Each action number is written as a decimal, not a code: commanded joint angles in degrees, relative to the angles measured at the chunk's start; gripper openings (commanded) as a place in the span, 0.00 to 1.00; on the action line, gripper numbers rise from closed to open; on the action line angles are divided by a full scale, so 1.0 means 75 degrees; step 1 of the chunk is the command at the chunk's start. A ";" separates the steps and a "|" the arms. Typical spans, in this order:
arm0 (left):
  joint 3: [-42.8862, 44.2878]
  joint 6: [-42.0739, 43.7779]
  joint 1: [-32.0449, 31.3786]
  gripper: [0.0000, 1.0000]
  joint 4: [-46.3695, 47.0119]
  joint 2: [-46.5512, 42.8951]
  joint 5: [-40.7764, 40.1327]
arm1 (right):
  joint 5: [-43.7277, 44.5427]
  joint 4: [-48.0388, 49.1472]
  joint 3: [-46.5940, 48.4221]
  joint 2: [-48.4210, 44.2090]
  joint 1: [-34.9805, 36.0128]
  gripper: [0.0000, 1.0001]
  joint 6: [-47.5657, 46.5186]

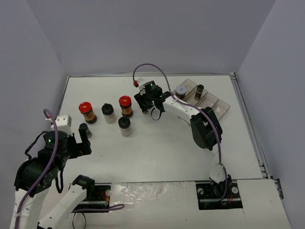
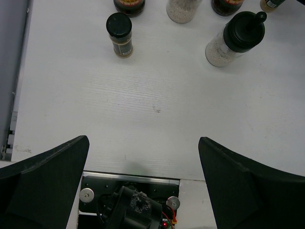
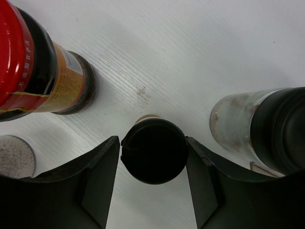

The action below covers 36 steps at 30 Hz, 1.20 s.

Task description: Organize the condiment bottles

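My right gripper point(image 1: 145, 104) point(image 3: 152, 191) is at the back middle of the table. Its fingers are closing around a small black-capped jar point(image 3: 153, 150) that stands on the table. A red-capped jar point(image 3: 33, 67) point(image 1: 125, 106) is to its left and a clear black-capped jar point(image 3: 257, 129) to its right. My left gripper point(image 1: 82, 143) point(image 2: 143, 157) is open and empty at the near left. Ahead of it stand a small black-capped jar point(image 2: 119, 33) point(image 1: 84, 128), a black-capped jar of white grains point(image 2: 236, 40) point(image 1: 125, 126), another white-filled jar point(image 1: 108, 113) and a second red-capped jar point(image 1: 86, 112).
A clear compartment tray point(image 1: 217, 102) lies at the back right. It holds a light-lidded brown jar point(image 1: 181, 90) and a small dark jar point(image 1: 199, 90). The right arm's purple cable arcs over the back of the table. White walls close in the left, back and right.
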 commanded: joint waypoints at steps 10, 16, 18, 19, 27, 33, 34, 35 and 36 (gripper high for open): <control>0.0229 -0.0064 -0.0013 0.97 0.0640 0.0367 0.0012 | 0.0037 0.0654 0.0000 -0.1152 -0.0120 0.00 0.0124; 0.0124 -0.0145 -0.0015 0.97 0.0931 0.0509 0.0045 | 0.0519 0.0614 -0.1380 -0.2869 -0.0523 0.00 0.0612; 0.0083 -0.0202 -0.0015 0.97 0.1037 0.0566 0.0078 | 0.0576 0.0573 -0.1794 -0.3398 -0.0759 0.00 0.0799; 0.0061 -0.0229 -0.0015 0.97 0.1081 0.0598 0.0093 | 0.0617 0.0555 -0.1981 -0.3620 -0.0892 0.00 0.0869; -0.0030 -0.0412 -0.0005 0.97 0.1242 0.0816 0.0162 | 0.1346 0.0492 -0.2817 -0.4378 -0.2362 0.00 0.1132; -0.0165 -0.0548 -0.0015 0.97 0.1181 0.0809 0.0125 | 0.1260 0.0492 -0.2514 -0.3791 -0.3232 0.00 0.1136; -0.0182 -0.0585 -0.0015 0.97 0.1148 0.0797 0.0130 | 0.1256 0.0492 -0.2433 -0.3624 -0.3323 0.00 0.1132; -0.0197 -0.0624 -0.0015 0.97 0.1125 0.0781 0.0122 | 0.1248 0.0492 -0.2342 -0.3499 -0.3369 0.00 0.1132; -0.0201 -0.0657 -0.0015 0.97 0.1120 0.0776 0.0115 | 0.1250 0.0494 -0.2289 -0.3468 -0.3421 0.00 0.1136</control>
